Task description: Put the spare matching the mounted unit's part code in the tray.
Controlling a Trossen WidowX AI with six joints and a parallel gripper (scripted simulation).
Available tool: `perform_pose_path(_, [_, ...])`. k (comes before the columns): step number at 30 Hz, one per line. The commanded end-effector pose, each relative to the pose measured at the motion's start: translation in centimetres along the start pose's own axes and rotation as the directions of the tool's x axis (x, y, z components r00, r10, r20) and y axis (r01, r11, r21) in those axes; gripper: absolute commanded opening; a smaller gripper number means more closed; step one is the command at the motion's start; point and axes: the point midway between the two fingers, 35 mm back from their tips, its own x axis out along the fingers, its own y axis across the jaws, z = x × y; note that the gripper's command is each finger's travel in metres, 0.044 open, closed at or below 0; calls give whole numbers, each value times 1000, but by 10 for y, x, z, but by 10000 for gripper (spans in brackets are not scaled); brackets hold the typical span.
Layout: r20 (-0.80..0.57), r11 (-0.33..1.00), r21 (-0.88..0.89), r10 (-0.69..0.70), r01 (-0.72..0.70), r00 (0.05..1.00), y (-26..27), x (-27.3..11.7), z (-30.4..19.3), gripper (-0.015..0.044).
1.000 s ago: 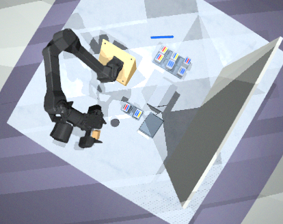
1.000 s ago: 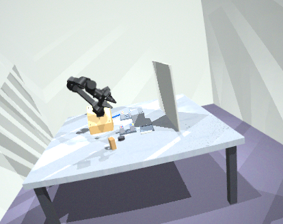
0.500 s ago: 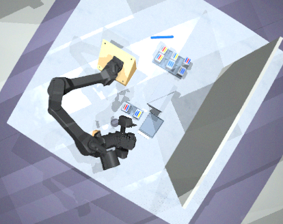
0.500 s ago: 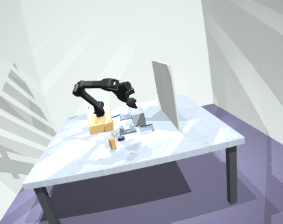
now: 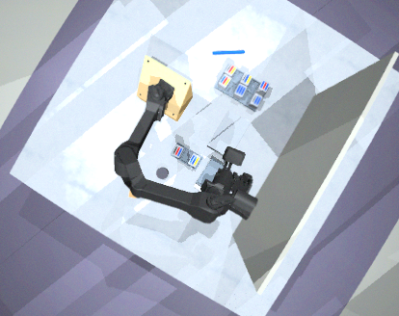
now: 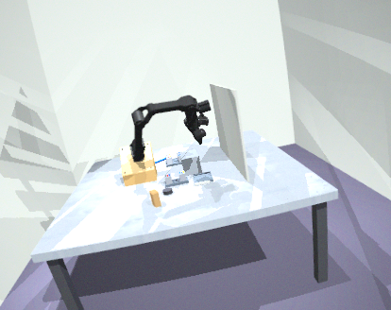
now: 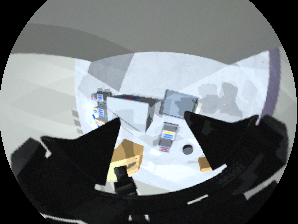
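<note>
Your gripper (image 6: 197,137) hangs above the table (image 6: 282,189) with its fingers spread wide and nothing between them, poised over the grey tray, which the arm partly hides in the top view. Just at 10 o'clock from that tray lie 2 spares (image 5: 186,155) with coloured stripes. A further cluster of spares (image 5: 243,85) sits well apart at 1 o'clock, with a blue stick (image 5: 228,52) beyond it. The arm's tan base block (image 5: 179,98) stands at 11 o'clock. A tall white panel (image 6: 228,129) rises at 3 o'clock.
</note>
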Motion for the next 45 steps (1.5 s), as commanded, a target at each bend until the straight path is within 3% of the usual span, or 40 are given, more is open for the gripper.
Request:
perform_pose_path(1, [-116, 986, 75, -140, 149, 983, 52, 24, 28, 440])
perform_pose_path(9, [-144, 923, 143, -336, 356, 931, 114, 45, 49, 440])
perform_pose_path(19, [-144, 923, 144, -338, 357, 930, 114, 47, 49, 440])
perform_pose_path(25, [-143, 922, 144, -340, 360, 929, 94, 99, 42, 440])
perform_pose_path(41, [-143, 922, 144, -341, 360, 929, 94, 101, 41, 440])
perform_pose_path(43, [-141, 934, 72, -337, 349, 931, 105, 104, 44, 440])
perform_pose_path(45, [-137, 941, -133, -328, 310, 935, 136, 113, 50, 440])
